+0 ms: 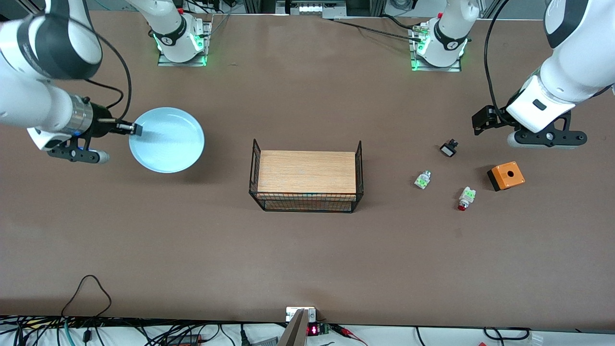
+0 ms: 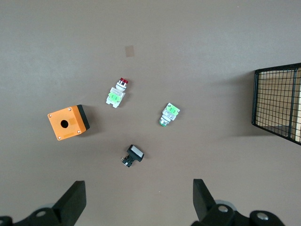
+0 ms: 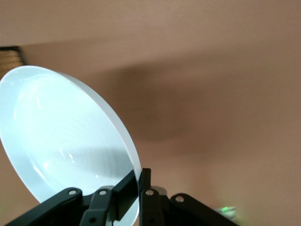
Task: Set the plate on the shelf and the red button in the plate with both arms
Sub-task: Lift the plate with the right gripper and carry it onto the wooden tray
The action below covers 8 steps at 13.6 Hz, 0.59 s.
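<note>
You've got a brown table (image 1: 307,259) w/ a wire basket (image 1: 306,179) mid-table. Toward the left arm's end: red button (image 1: 465,198), white-green part (image 1: 422,179), black part (image 1: 448,148), orange box (image 1: 506,176), all apart.

Looked like a robotics lab bench: two white arms were bolted to metal base plates (image 1: 182,60) with green status LEDs on a brown table (image 1: 307,259), loose cables (image 1: 86,293) and an electronics board with a red digit display (image 1: 313,329) ran along its near edge.
</note>
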Motion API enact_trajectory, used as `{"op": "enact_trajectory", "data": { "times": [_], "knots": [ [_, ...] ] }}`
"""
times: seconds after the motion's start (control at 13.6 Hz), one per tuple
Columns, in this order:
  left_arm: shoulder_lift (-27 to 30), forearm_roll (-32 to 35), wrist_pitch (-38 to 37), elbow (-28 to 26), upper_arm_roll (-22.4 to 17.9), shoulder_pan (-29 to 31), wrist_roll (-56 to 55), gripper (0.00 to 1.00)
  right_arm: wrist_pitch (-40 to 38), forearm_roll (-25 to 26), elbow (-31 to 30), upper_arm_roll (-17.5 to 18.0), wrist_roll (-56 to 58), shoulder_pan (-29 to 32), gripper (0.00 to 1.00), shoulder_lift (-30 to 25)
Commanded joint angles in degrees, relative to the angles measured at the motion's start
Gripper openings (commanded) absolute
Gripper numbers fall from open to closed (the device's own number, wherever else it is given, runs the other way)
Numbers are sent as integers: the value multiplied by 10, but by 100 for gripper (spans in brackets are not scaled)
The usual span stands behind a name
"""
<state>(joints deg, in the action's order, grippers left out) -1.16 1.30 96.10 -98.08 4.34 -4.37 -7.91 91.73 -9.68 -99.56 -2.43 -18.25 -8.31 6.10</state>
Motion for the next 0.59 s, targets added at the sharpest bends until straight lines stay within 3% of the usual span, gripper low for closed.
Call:
{"op": "enact_trajectory", "data": {
  "times": [0.0, 0.15, 0.52],
  "knots": [
    [-2, -6, -8, 10, -1, 5, 14, 100, -39, -58, 52, -1, -123, -28, 0, 1],
    [-2, -6, -8, 10, -2, 5, 14, 100, -42, -84, 76, 0, -222, -59, 0, 2],
    [-2, -6, -9, 10, -2, 5, 14, 100, 2, -84, 115, 0, -431, -178, 0, 27]
  ]
}}
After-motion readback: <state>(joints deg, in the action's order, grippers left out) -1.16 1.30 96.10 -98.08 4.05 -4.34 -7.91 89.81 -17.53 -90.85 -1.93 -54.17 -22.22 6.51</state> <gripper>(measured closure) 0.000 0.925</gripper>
